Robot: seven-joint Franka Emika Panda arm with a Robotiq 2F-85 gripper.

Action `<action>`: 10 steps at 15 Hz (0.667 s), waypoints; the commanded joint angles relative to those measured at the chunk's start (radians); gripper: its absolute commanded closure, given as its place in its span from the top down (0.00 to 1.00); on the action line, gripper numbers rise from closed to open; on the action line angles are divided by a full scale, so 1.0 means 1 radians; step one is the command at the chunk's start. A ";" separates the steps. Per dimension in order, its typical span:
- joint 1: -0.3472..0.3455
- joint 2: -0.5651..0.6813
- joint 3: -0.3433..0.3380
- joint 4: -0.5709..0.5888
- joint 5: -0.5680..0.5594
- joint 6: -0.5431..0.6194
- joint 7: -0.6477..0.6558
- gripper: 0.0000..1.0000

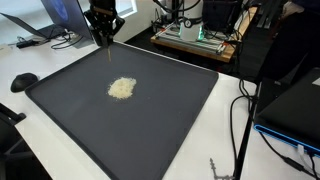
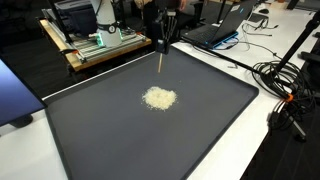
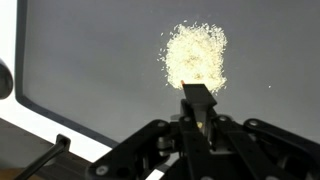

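Gripper [image 1: 104,30] clenched on a thin stick [image 2: 161,58], hanging over the far edge of the dark mat [image 1: 170,110] on the white surface [image 1: 20,62] — the pale grain heap [image 2: 159,98] lies gathered mid-mat, a few strays beside it, stick tip well apart, not yet touching.

- A white table [image 1: 45,65] carries everything in both exterior views.
- An open laptop [image 1: 55,20] stands at the table's far edge.
- A wooden board [image 2: 100,45] loaded with electronics sits at the back.
- A small black round object [image 1: 23,82] lies on the table.
- Black cables [image 2: 285,75] lie tangled at the side.
- A dark blue flat object [image 2: 12,95] shows at the frame's edge.
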 commanded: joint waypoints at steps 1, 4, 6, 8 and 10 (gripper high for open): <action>-0.134 -0.018 0.109 0.039 0.099 -0.120 -0.102 0.03; -0.443 -0.058 0.407 0.041 0.109 -0.144 -0.109 0.03; -0.598 -0.051 0.558 0.016 0.145 -0.057 -0.102 0.03; -0.760 -0.040 0.721 0.003 0.144 0.016 -0.088 0.03; -0.857 -0.021 0.819 -0.006 0.138 0.087 -0.084 0.03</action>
